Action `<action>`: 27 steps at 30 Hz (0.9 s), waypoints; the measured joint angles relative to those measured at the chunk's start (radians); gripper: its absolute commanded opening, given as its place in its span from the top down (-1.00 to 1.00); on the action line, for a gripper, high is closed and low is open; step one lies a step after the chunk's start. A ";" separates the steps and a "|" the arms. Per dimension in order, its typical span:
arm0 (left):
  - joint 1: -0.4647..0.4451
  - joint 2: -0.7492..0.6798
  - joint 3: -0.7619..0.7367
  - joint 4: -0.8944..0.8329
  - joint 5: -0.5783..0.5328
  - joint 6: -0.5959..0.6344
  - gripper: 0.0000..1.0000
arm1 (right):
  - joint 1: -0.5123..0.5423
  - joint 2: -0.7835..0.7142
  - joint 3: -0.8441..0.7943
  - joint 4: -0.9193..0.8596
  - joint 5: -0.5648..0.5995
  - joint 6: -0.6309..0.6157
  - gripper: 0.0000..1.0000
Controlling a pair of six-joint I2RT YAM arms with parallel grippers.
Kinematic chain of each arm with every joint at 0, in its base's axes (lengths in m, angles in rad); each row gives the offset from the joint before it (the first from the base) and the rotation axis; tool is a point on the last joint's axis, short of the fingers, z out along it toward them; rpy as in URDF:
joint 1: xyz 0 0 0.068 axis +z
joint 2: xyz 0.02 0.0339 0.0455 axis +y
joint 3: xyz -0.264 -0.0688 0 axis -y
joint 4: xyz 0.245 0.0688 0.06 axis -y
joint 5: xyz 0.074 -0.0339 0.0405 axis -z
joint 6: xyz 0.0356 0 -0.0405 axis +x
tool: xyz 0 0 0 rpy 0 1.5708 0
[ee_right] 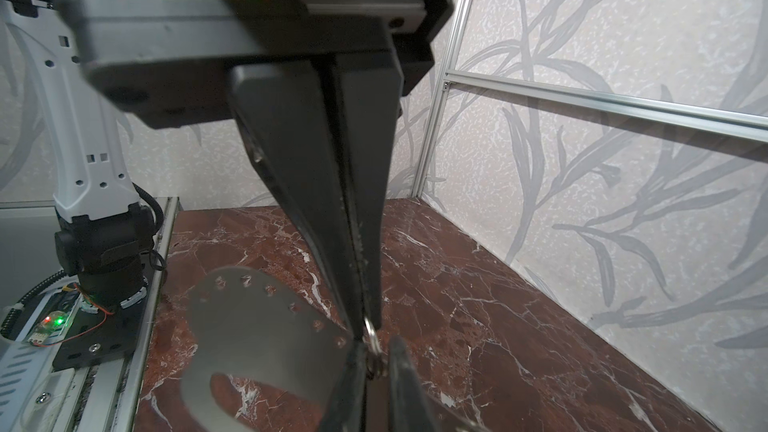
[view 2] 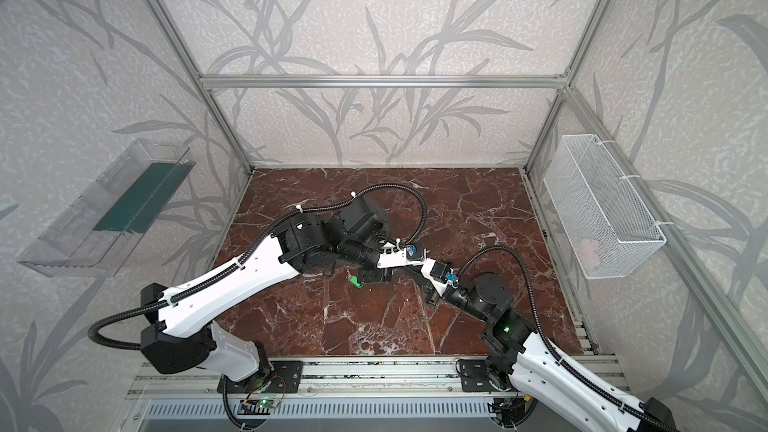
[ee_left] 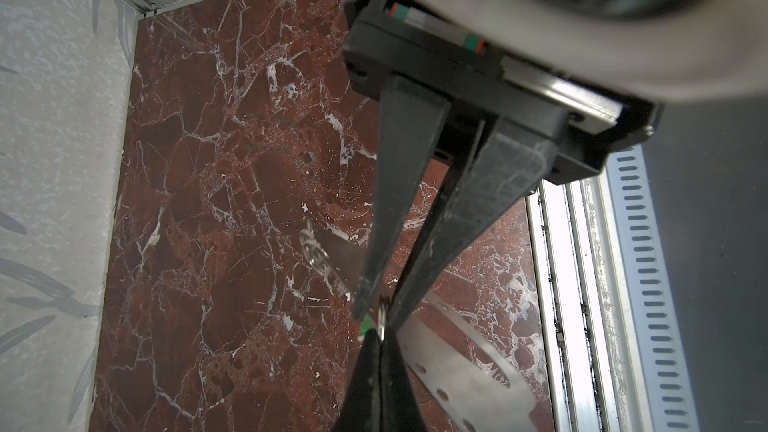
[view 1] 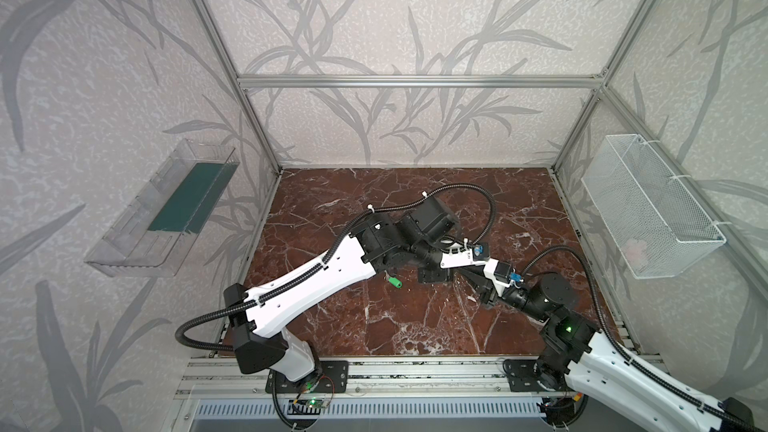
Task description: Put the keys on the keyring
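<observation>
A bright green key (view 1: 394, 282) (view 2: 355, 281) lies on the marble near mid-table, under my left arm's wrist. In the left wrist view my left gripper (ee_left: 379, 314) is shut on a small metal ring (ee_left: 382, 317), and a sliver of the green tag (ee_left: 365, 328) shows beside the tips. The keyring, a flat grey metal plate (ee_left: 465, 380) (ee_right: 257, 326), is held off the table. My right gripper (ee_right: 365, 332) is shut at its edge, tip to tip with the left one. A small metal ring (ee_right: 371, 335) sits right at the right fingertips.
A clear plastic bin (view 1: 166, 209) hangs on the left wall and a white mesh basket (view 1: 652, 209) on the right wall. The red marble table (view 1: 415, 326) ends at aluminium rails (view 1: 415, 371) in front. Both arms cross over the middle of the table.
</observation>
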 measured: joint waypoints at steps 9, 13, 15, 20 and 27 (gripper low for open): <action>0.000 0.000 0.000 0.003 -0.002 0.002 1.00 | 0.000 -0.003 0.000 0.000 0.000 -0.007 0.74; 0.000 0.009 0.006 0.000 -0.004 0.012 1.00 | -0.002 -0.010 -0.001 -0.005 0.002 -0.009 0.70; 0.000 0.016 0.011 -0.002 -0.005 0.018 1.00 | -0.005 -0.012 -0.003 -0.007 0.001 -0.010 0.71; 0.000 0.026 0.025 -0.009 -0.007 0.031 1.00 | -0.011 -0.013 -0.004 -0.007 -0.004 -0.010 0.80; -0.001 0.029 0.035 -0.026 -0.011 0.052 1.00 | -0.013 -0.013 -0.004 -0.007 -0.020 -0.008 0.85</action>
